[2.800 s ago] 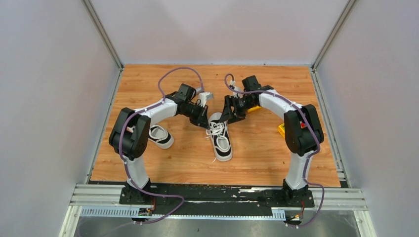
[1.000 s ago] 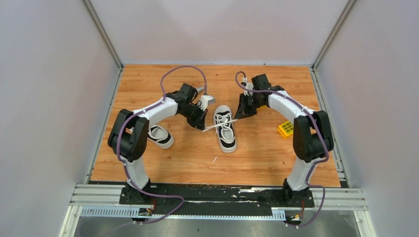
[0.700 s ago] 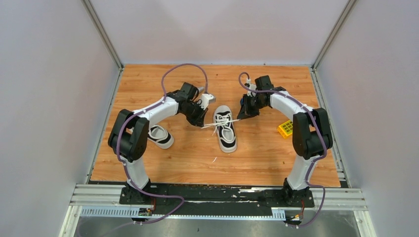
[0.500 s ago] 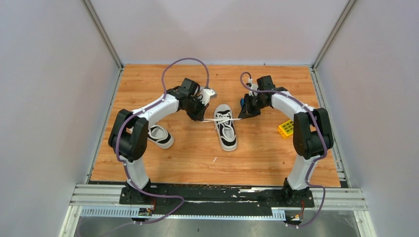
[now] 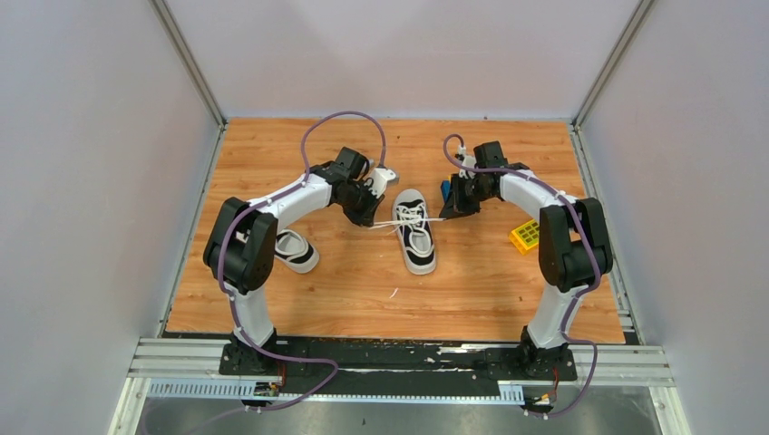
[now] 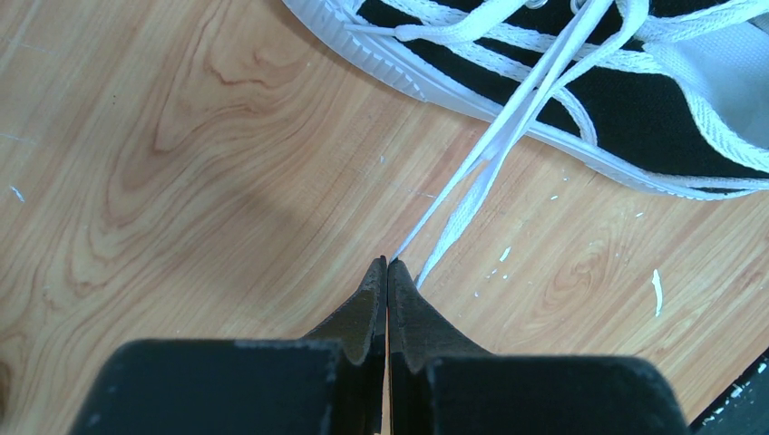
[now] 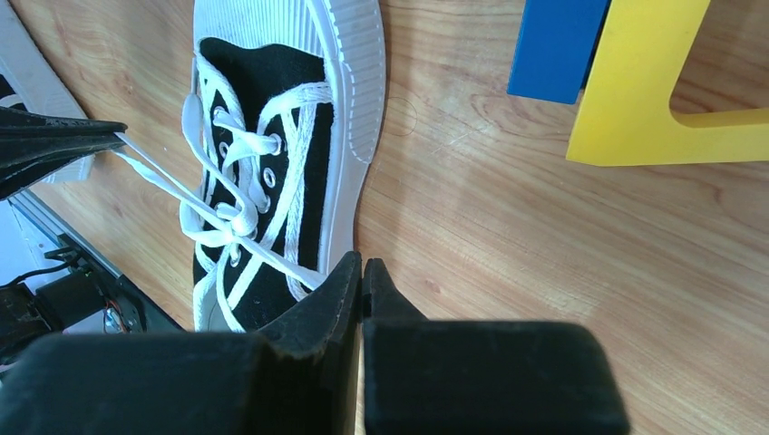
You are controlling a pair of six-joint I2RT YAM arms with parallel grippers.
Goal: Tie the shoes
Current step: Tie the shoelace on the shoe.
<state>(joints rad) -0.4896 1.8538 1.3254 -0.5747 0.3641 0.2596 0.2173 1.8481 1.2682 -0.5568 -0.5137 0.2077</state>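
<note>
One of the shoes (image 5: pixel 415 232), black canvas with a white sole and toe cap, lies mid-table with its toe pointing away. The other shoe (image 5: pixel 295 250) lies at the left, half under my left arm. My left gripper (image 5: pixel 367 221) is shut on a white lace (image 6: pixel 472 177) just left of the middle shoe (image 6: pixel 635 118); both strands run into its tips (image 6: pixel 388 263). On that shoe's (image 7: pixel 272 154) right side, my right gripper (image 5: pixel 445 215) is shut on the other lace (image 7: pixel 272 258), which slips in at its tips (image 7: pixel 363 263). A knot (image 7: pixel 240 217) sits over the eyelets.
A blue block (image 7: pixel 558 45) and a yellow block (image 7: pixel 653 109) lie on the wooden table just beyond my right gripper. A small yellow studded brick (image 5: pixel 526 236) rests by the right arm. Grey walls close in the table at the left, right and back.
Both grippers have drawn a little apart and towards the back, pulling the laces straighter across the shoe. The shoe has shifted slightly with them.
</note>
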